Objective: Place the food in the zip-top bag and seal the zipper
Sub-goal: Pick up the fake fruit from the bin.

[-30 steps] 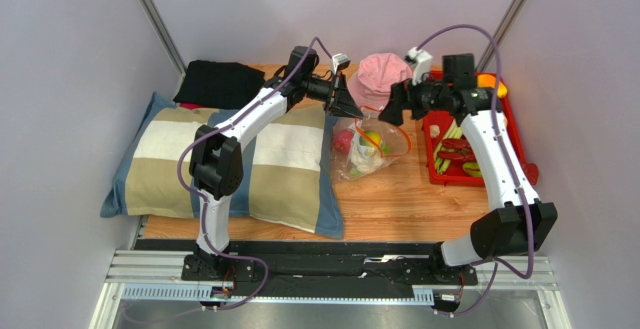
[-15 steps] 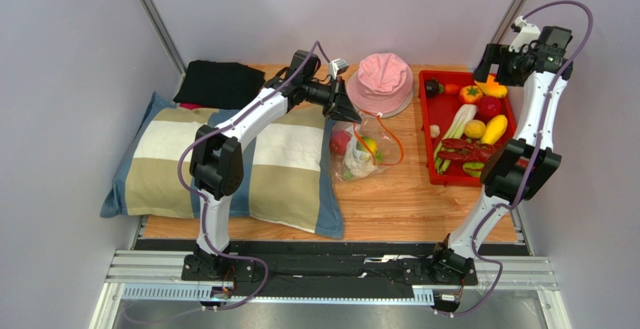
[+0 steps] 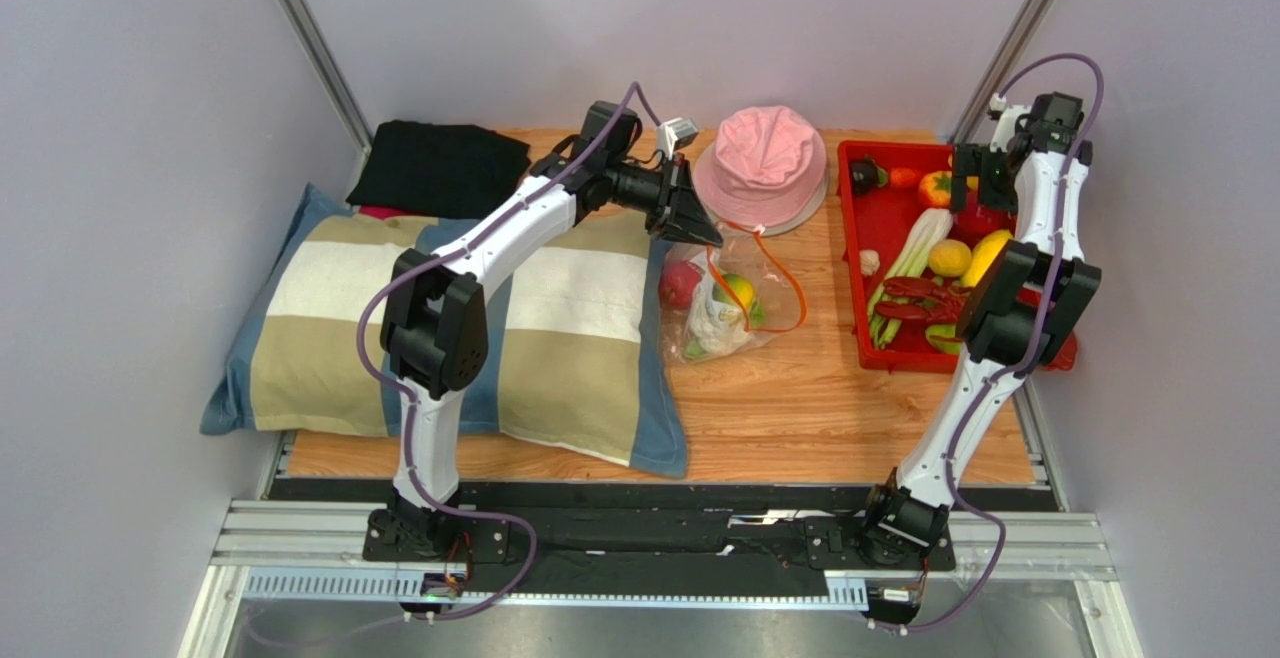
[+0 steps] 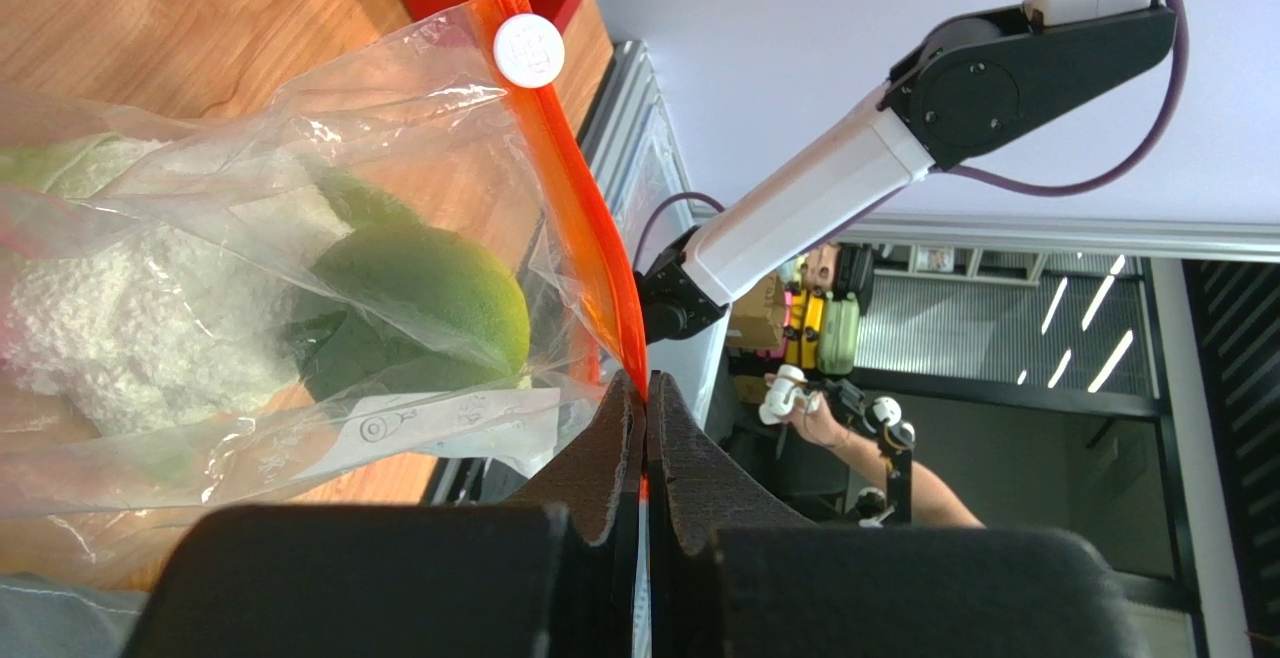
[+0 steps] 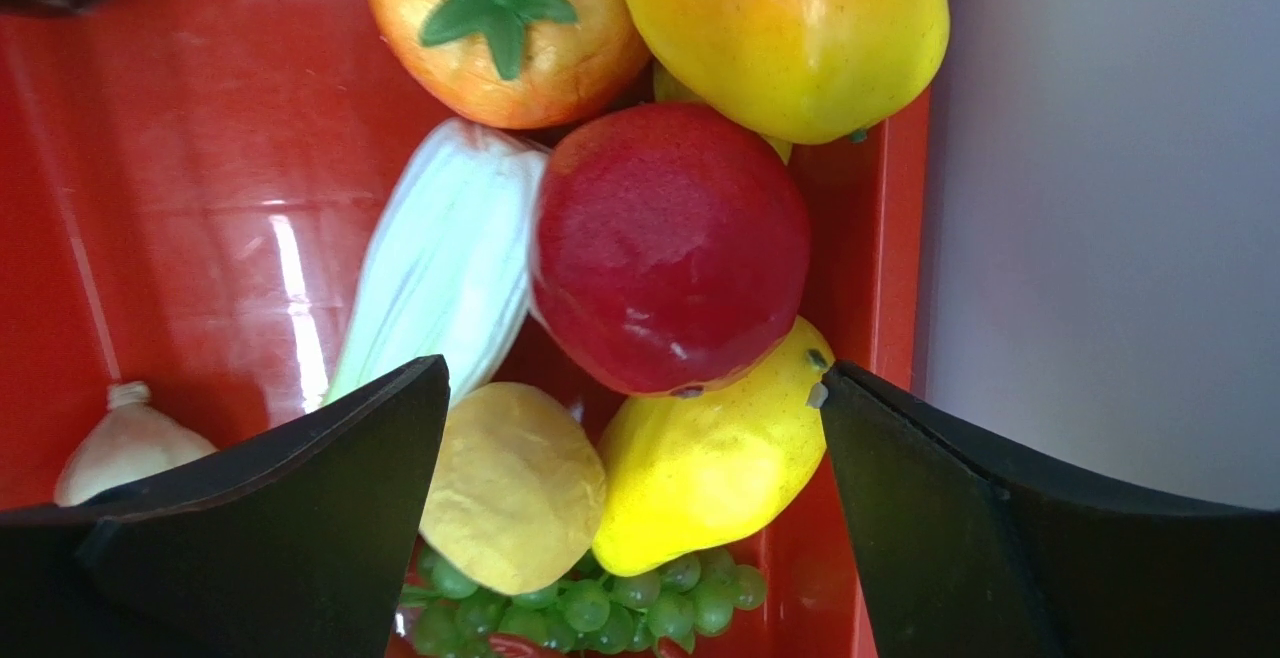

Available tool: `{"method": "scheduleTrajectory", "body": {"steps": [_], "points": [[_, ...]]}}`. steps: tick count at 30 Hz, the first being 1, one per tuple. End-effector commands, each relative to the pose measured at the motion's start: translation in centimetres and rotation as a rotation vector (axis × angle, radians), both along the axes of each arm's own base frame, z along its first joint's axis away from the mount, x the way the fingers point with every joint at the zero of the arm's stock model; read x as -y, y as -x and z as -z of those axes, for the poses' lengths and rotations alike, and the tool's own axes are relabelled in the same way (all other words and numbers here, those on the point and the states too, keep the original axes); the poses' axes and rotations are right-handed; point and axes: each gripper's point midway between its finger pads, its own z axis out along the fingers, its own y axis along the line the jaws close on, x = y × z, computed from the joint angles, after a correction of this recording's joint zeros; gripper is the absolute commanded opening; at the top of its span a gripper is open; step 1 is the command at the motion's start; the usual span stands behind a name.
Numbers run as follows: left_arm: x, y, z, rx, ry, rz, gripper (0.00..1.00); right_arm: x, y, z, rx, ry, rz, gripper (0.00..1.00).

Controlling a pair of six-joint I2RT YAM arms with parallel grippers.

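Top external shows your right gripper (image 5: 628,373) has swung from the zip-top bag (image 3: 736,306) to the red tray (image 3: 899,205), spread wide above a red fruit (image 5: 669,246). Your left gripper (image 4: 643,403) stays clamped on the zipper (image 4: 579,193), bag resting on the bench (image 3: 812,403); another pick looks imminent.

green grapes (image 5: 601,613) run off the right wrist view at 6 o'clock; the zip-top bag (image 4: 376,118) is cropped at 9 o'clock in the left wrist view.
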Motion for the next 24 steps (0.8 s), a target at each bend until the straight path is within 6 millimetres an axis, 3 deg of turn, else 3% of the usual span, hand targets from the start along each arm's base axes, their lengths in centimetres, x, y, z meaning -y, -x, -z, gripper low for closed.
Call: {"method": "scheduleTrajectory", "body": {"steps": [1,10,13,14,20,24], "points": [[-0.1,-0.7,-1.1,0.055,0.023,0.003,0.00,1.6,-1.6,0.2,0.041,0.073,0.017,0.99],[-0.3,-0.7,-0.5,0.041,0.008,0.001,0.00,2.0,-3.5,2.3,0.063,0.068,0.026,0.96],[-0.3,-0.8,-0.6,0.050,0.007,-0.004,0.00,2.2,-3.4,2.0,0.066,0.074,0.023,0.89],[-0.3,-0.9,-0.6,0.054,0.005,-0.007,0.00,2.0,-3.2,1.9,0.063,0.070,0.019,0.82],[-0.3,-0.9,-0.6,0.054,0.000,-0.012,0.00,1.3,-1.7,-1.0,0.087,0.094,-0.010,0.55],[-0.3,-0.8,-0.6,0.056,-0.003,-0.012,0.00,0.7,-0.4,-4.2,0.114,0.115,-0.023,0.48]]}}
